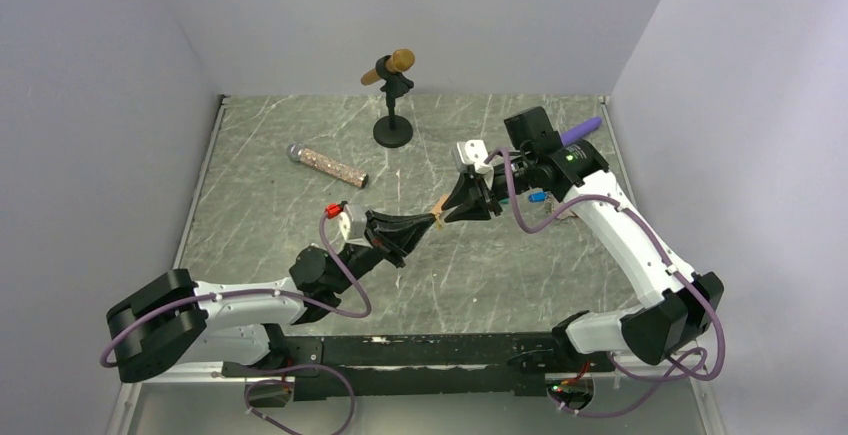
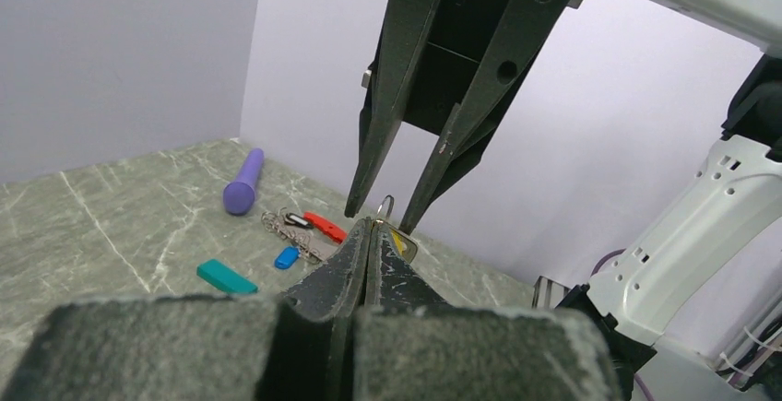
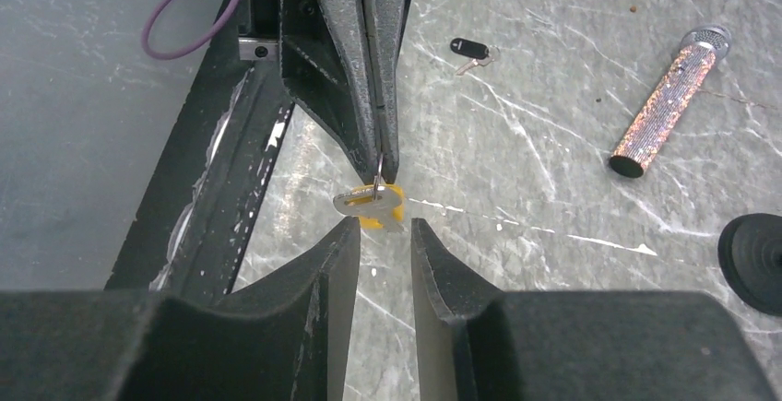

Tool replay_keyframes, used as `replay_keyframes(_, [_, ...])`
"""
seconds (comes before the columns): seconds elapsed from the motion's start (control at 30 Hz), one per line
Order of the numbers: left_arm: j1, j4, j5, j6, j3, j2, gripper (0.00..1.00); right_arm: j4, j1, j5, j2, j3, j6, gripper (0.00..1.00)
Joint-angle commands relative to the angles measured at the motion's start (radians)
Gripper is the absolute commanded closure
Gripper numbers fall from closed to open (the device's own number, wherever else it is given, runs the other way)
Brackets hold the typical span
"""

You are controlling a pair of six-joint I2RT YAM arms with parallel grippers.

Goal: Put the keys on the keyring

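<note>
L gripper (image 3: 380, 163) is pressed tight together, pinching the small wire loop of the yellow key (image 3: 371, 204). The key hangs free under the tips, up off the table (image 3: 553, 180), prob. held out like that so the other arm can get at it.

R gripper (image 2: 378, 220) sits tip-to-tip w/ it, jaws spread part way, one finger each side of the key. It's not gripping yet as far as I can tell. Looks like a mid-air handover or regrip, to turn the key's loop the right way for threading.

Keyring (image 2: 277, 228), chain w/ red fob (image 2: 325, 226), lies on the table's far side near the purple stick (image 2: 242, 182). Blue key (image 2: 287, 257) is just beside it, teal block (image 2: 226, 277) close by. Can't tell if any key is on the keyring already. Black key (image 3: 470, 48) lies loose on the table, well apart from the grippers.
</note>
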Motion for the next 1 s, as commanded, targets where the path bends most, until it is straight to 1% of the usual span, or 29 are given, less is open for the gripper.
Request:
replay_keyframes(0.0, [0.002,0.079,0.004,-0.031,0.014,0.009,1.00,0.054,-0.002,-0.057,-0.003,0.008,0.016,0.70])
replay_keyframes(0.2, [0.002,0.088,0.010,-0.040,0.022,0.030,1.00,0.052,-0.001,-0.076,0.003,0.021,0.021,0.75])
replay_keyframes(0.6, [0.002,0.085,0.002,-0.044,0.026,0.032,1.00,0.050,0.000,-0.094,0.011,0.011,0.020,0.76])
replay_keyframes(0.97, [0.002,0.089,0.003,-0.052,0.028,0.039,1.00,0.057,0.000,-0.106,0.019,0.008,0.024,0.84])
